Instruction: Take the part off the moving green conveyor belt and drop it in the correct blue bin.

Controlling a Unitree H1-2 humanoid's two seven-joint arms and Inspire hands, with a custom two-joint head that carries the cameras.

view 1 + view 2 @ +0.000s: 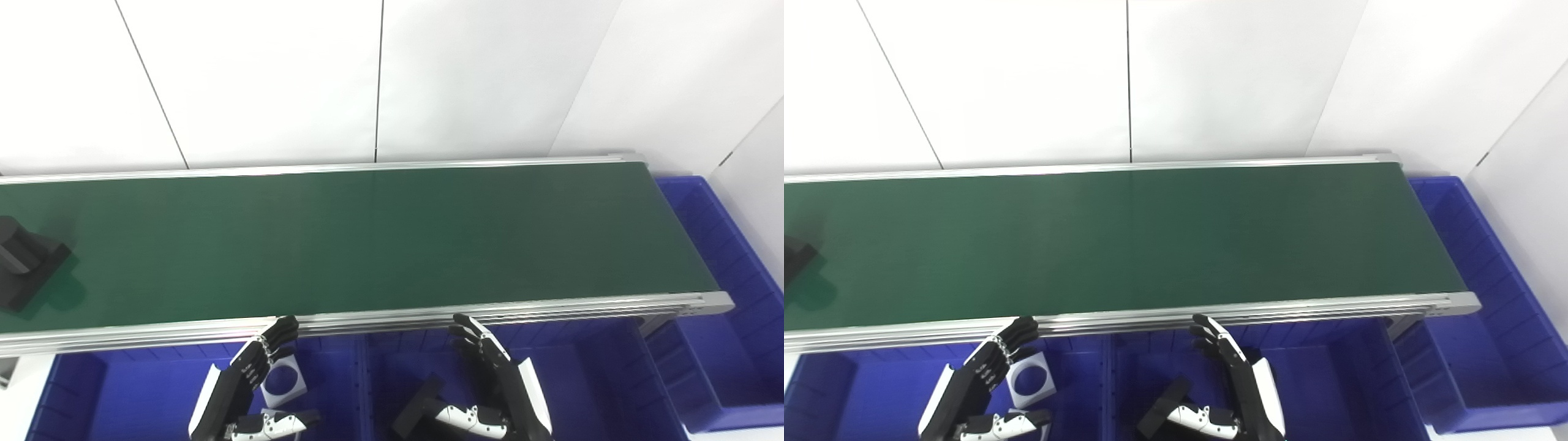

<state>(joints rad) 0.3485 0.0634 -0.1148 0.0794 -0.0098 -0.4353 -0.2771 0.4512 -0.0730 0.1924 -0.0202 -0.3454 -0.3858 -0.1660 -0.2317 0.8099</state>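
Observation:
A black part (24, 260) with a flat base and a rounded top lies on the green conveyor belt (367, 239) at its far left edge; in the right eye view only its corner (796, 260) shows. My left hand (245, 386) is open and empty, below the belt's near rail, over the left blue bin (128, 392). My right hand (496, 386) is open and empty, over the middle blue bin (582, 380). Both hands are far from the black part.
A white square plate with a round hole (283, 381) lies in the left bin. A black part (419, 407) lies in the middle bin by my right hand. A third blue bin (723, 269) stands at the belt's right end. White wall panels stand behind.

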